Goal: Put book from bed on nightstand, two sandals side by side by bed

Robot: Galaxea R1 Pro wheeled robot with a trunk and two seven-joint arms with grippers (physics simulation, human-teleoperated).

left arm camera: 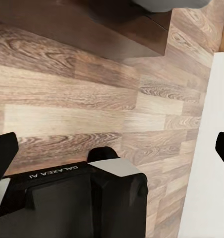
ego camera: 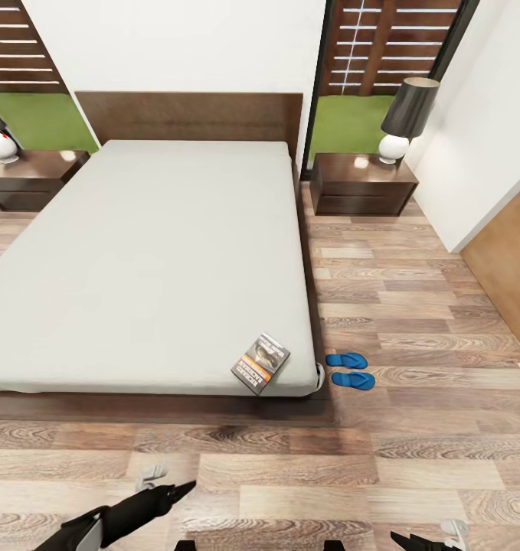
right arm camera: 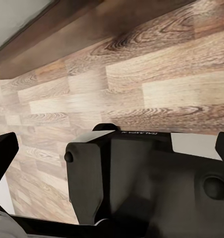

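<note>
Dark-covered, orange-banded, the book (ego camera: 260, 363) lies tilted at the bed's (ego camera: 152, 252) near right corner. Two blue sandals (ego camera: 350, 370) sit paired on the floor beside that corner. Both hands are cut off; the wrist views show them open.

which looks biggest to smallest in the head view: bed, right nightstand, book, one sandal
1. bed
2. right nightstand
3. book, clearly larger than
4. one sandal.

left arm (ego camera: 129, 513) low, angled inward | right arm (ego camera: 424, 539) low | jaws parted
</note>
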